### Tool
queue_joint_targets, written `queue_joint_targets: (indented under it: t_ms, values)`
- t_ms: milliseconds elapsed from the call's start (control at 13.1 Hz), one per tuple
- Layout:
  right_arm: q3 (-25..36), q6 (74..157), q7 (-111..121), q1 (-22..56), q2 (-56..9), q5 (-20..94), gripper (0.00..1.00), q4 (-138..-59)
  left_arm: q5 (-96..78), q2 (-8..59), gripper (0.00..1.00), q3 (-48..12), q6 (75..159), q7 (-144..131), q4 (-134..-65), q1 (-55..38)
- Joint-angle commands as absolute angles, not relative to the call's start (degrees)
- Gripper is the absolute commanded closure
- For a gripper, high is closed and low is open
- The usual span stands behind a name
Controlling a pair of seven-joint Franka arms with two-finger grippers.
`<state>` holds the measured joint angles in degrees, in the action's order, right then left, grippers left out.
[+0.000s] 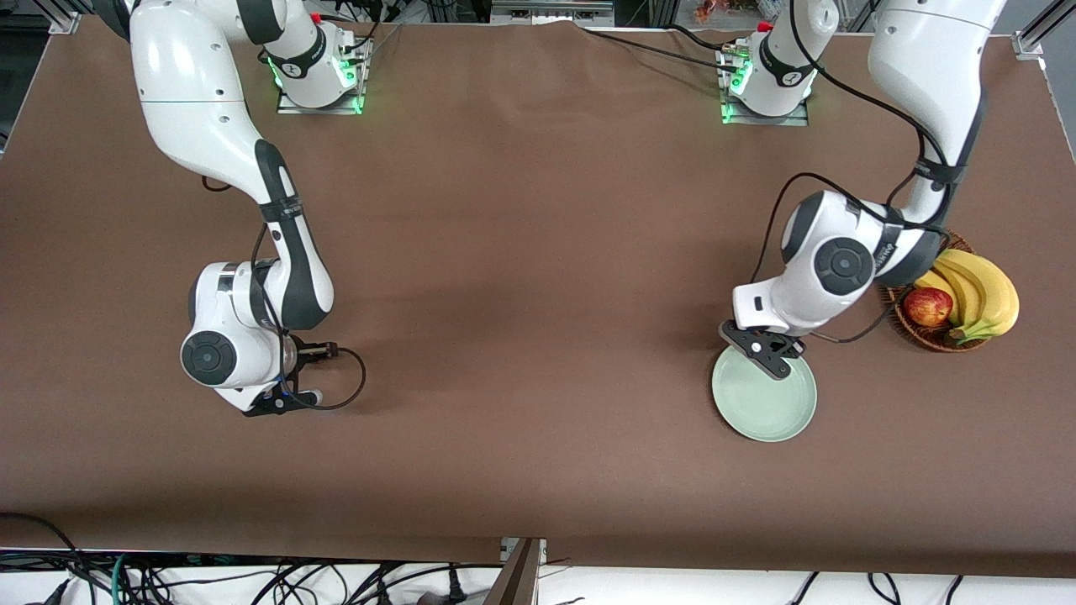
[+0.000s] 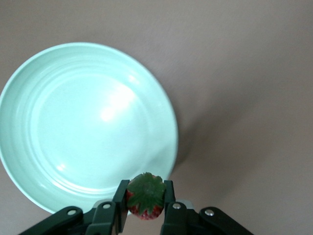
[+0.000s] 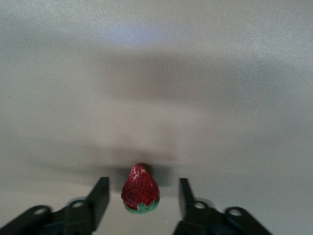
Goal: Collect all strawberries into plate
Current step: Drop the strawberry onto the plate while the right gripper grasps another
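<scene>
My left gripper (image 1: 769,357) hangs over the rim of the pale mint-green plate (image 1: 777,412), on the side toward the robots. It is shut on a strawberry (image 2: 145,197), whose green top faces the left wrist camera, above the plate's (image 2: 88,127) edge. My right gripper (image 1: 282,402) is down at the table toward the right arm's end. In the right wrist view a second strawberry (image 3: 140,192) lies on the table between the open fingers of that gripper (image 3: 142,188), with a gap on each side. The front view shows neither strawberry.
A brown wicker basket (image 1: 925,336) stands beside the plate toward the left arm's end of the table, holding bananas (image 1: 983,294) and a red apple (image 1: 927,307). The left arm's wrist hangs next to the basket. A brown cloth (image 1: 538,277) covers the table.
</scene>
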<state>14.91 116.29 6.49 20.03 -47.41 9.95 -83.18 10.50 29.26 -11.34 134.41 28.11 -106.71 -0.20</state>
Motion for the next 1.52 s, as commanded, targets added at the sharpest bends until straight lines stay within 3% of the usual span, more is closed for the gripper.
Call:
queue_joint_targets:
  t_ms: [0, 152, 228, 380, 457, 533, 609, 837, 1065, 1446]
  values:
    - [14.1, 117.1, 7.4, 19.3, -46.2, 11.1, 0.54, -84.6, 11.8, 33.8, 0.96, -12.0, 136.5, 36.5, -103.3, 1.8]
    - [14.1, 117.1, 7.4, 19.3, -46.2, 11.0, 0.72, -84.6, 11.9, 35.9, 0.95, -12.0, 139.3, 39.5, -103.0, 2.9]
    - [14.1, 117.0, 7.4, 19.3, -46.2, 11.1, 0.76, -84.6, 11.6, 36.5, 0.95, -12.1, 140.5, 42.2, -103.0, 3.5]
    - [14.0, 116.6, 6.9, 19.5, -46.1, 11.1, 0.77, -84.5, 11.4, 36.6, 0.91, -12.1, 140.9, 43.2, -103.0, 4.0]
    - [13.8, 116.4, 6.2, 20.1, -46.1, 11.3, 0.77, -84.4, 11.3, 36.5, 0.8, -12.1, 140.8, 43.2, -102.9, 4.0]
    - [13.4, 116.4, 5.1, 21.4, -46.1, 12.2, 0.77, -84.4, 11.3, 36.5, 0.53, -12.2, 140.8, 43.2, -102.8, 4.0]
    - [13.2, 116.4, 2.6, 23.0, -45.9, 13.1, 0.76, -84.4, 11.2, 36.4, 0.01, -12.2, 140.8, 43.2, -102.8, 4.0]
    - [12.3, 116.5, -6.3, 27.8, -45.5, 15.8, 0.76, -83.9, 8.8, 34.0, 0.0, -12.4, 139.1, 42.1, -102.5, 4.7]
    - [12.2, 118.5, -18.9, 34.1, -46.1, 19.3, 0.76, -82.8, 4.7, 31.9, 0.0, -12.3, 129.1, 41.7, -98.6, 5.1]
    - [11.7, 131.4, -41.4, 46.4, -48.9, 19.4, 0.76, -81.0, 1.3, 31.4, 0.0, -12.1, 113.1, 31.8, -89.0, 5.5]
